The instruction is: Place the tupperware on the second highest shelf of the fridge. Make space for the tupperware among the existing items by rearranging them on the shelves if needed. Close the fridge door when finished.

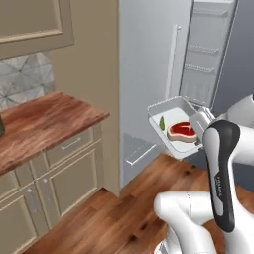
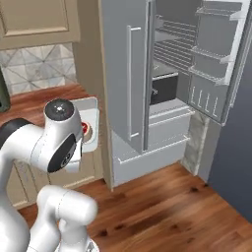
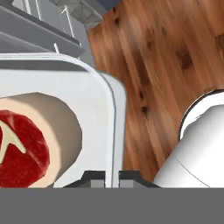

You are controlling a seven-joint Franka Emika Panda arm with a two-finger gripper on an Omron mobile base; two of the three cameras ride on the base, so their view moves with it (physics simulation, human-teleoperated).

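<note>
Tupperware (image 1: 174, 126) pinched by rim in closed gripper (image 3: 112, 177), short of fridge (image 2: 147, 74); risks tilting, spilling steak (image 1: 182, 131).

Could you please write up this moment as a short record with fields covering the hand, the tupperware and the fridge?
hand: shut on the rim of the tupperware
tupperware: held up in the air in front of the fridge, above the wooden floor
contents: red steak, small green piece
fridge: right door open, left door partly open
</note>
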